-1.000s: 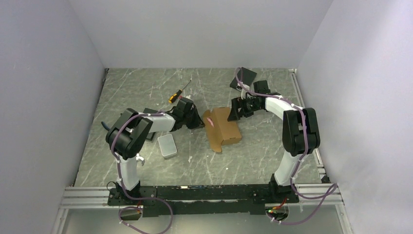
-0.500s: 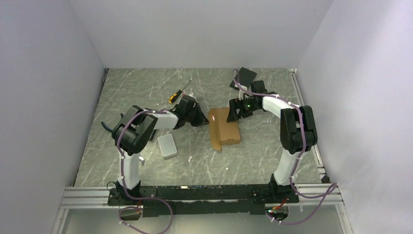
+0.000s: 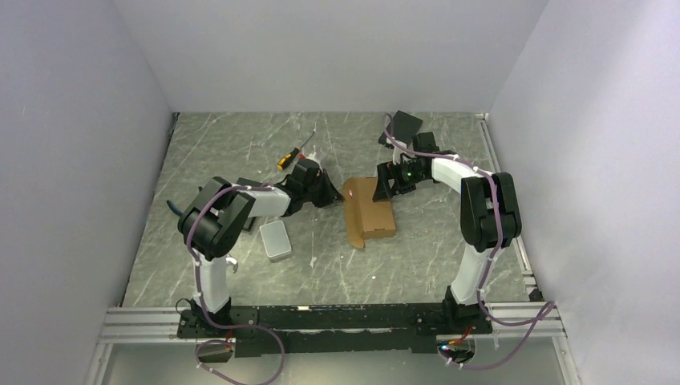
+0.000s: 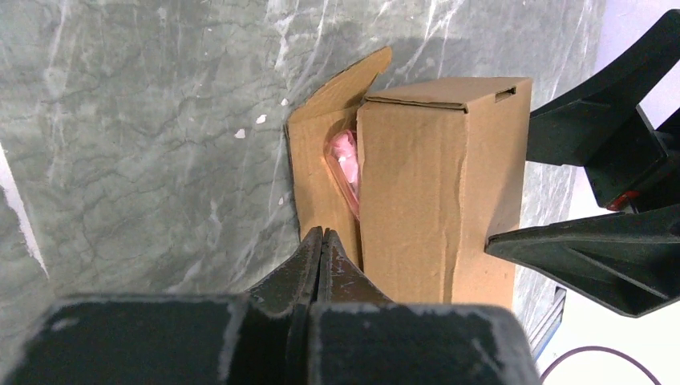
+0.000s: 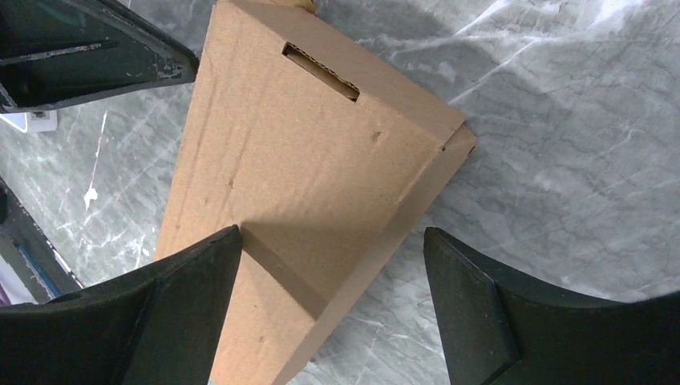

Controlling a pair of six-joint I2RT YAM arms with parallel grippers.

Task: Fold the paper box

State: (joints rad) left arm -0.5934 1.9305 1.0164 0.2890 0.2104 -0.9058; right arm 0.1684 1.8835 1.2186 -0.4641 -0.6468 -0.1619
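The paper box (image 3: 369, 212) is tan cardboard, lying mid-table as a closed-up carton with one flap still open on its left side. In the left wrist view the box (image 4: 441, 184) shows a slot at its far end and something pink (image 4: 345, 152) inside the gap. My left gripper (image 3: 329, 195) is shut and empty, and its tips (image 4: 321, 233) rest against the open flap. My right gripper (image 3: 383, 183) is open at the box's far right corner. One of its fingers (image 5: 184, 273) rests on the box (image 5: 321, 160) and the other is over the table.
A screwdriver (image 3: 293, 152) with a yellow and black handle lies at the back left. A small grey tin (image 3: 275, 240) sits near the left arm. A black square slab (image 3: 403, 124) lies at the back right. White walls close in three sides.
The box's top panel is still folded over in a closed carton shape. The right gripper has stayed where it was. The left gripper stays at the left flap.
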